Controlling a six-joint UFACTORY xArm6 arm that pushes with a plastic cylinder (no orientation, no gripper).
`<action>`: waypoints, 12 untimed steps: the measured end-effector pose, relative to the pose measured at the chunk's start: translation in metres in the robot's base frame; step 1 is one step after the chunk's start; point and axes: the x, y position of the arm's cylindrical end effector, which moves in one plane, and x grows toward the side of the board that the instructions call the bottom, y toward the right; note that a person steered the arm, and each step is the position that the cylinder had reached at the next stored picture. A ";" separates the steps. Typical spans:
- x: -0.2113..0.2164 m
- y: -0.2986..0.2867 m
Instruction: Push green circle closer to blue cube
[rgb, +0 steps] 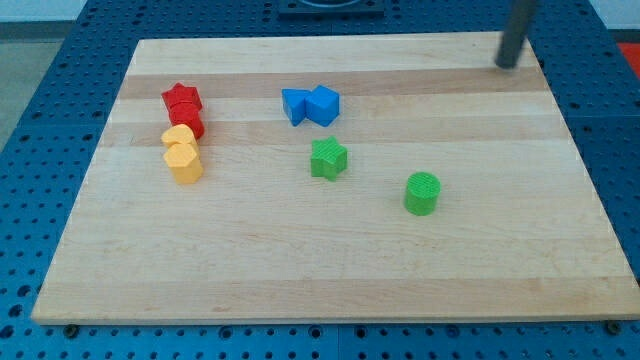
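Observation:
The green circle (422, 193), a short green cylinder, stands right of the board's centre. The blue cube (324, 105) sits up and to the left of it, touching another blue block (295, 105) on its left. A green star-shaped block (328, 158) lies between the circle and the cube, just below the cube. My tip (507, 64) is a dark rod at the view's top right, near the board's far edge, well away from the green circle and touching no block.
Two red blocks (184, 106) and two yellow blocks (182, 152) cluster at the view's left. The wooden board (330, 270) lies on a blue perforated table.

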 end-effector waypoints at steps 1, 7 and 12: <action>0.095 0.022; 0.170 -0.187; 0.170 -0.139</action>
